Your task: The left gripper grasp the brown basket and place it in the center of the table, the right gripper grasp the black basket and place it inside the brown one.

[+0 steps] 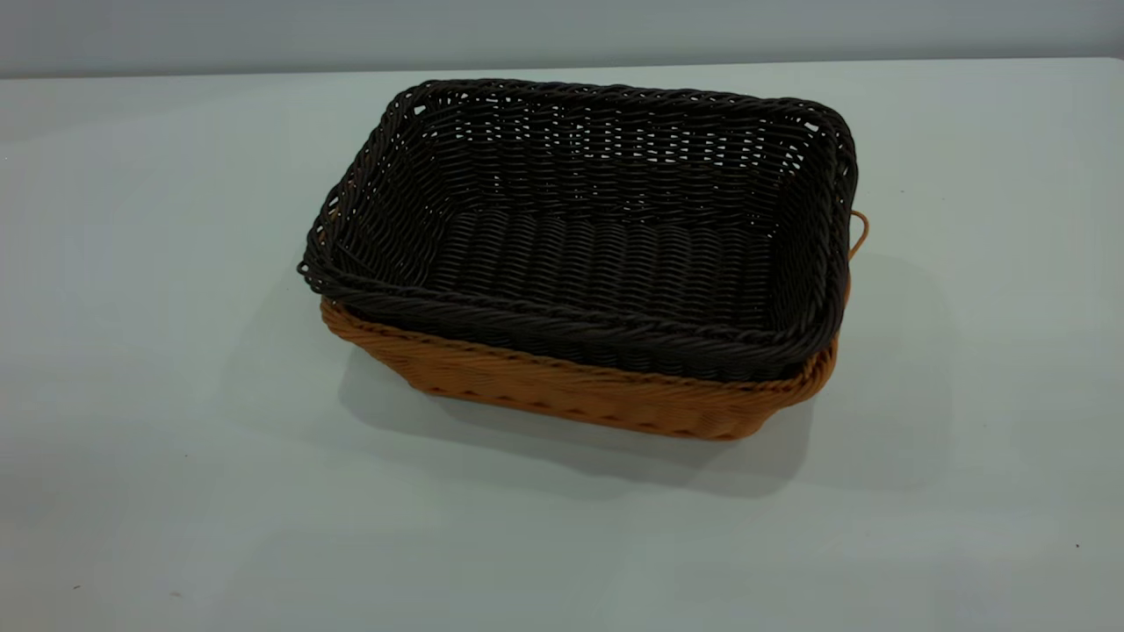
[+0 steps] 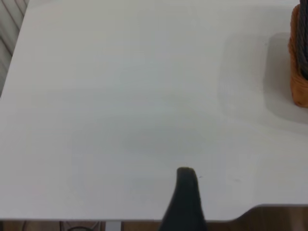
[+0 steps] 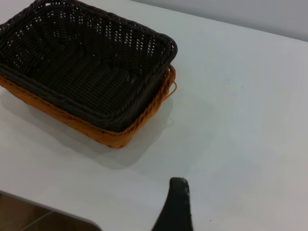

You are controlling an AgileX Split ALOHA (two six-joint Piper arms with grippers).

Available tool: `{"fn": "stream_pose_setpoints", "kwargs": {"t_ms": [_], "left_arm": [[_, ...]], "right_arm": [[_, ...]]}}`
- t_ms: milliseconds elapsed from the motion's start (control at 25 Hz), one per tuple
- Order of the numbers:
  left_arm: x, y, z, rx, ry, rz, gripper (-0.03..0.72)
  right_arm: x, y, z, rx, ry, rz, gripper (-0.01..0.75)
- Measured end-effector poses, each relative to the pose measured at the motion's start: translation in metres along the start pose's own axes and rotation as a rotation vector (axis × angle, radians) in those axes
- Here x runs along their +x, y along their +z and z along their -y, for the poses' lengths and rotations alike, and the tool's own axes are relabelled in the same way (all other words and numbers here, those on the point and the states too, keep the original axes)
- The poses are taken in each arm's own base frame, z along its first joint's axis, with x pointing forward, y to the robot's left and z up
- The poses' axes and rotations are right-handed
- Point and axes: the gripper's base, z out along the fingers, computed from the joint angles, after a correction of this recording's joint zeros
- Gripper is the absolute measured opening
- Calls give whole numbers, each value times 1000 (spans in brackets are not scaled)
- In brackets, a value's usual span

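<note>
Black basket (image 1: 606,254) nested in brown basket (image 1: 562,391), table (image 1: 158,351)

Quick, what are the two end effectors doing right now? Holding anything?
Left end effector: holds nothing, off to the side of the baskets; open or closed cannot be told.
Right end effector: holds nothing, back from the black basket; cannot be told.

The exterior view looks down at an angle, close on the stacked baskets at centre frame. Both wrist views look down across the counter (image 1: 158,439) (sharing those baskets).
</note>
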Motion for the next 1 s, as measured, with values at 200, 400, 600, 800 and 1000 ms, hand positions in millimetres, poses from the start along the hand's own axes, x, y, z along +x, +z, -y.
{"fn": "stream_pose_setpoints", "kwargs": {"t_ms": [200,400,600,800,1000], "left_arm": [[0,-1,1,-56,-42,1,572],[0,0,1,-52,-39,1,572],[0,0,1,-51,-35,0,572],[0,0,1,-51,-35,0,572],[0,0,1,-51,-35,0,572]], "right_arm": [[0,0,0,0,0,0,593],[0,0,0,-1,0,0,593],[0,0,0,-1,0,0,593],[0,0,0,-1,0,0,593],[0,0,0,0,0,0,593]]}}
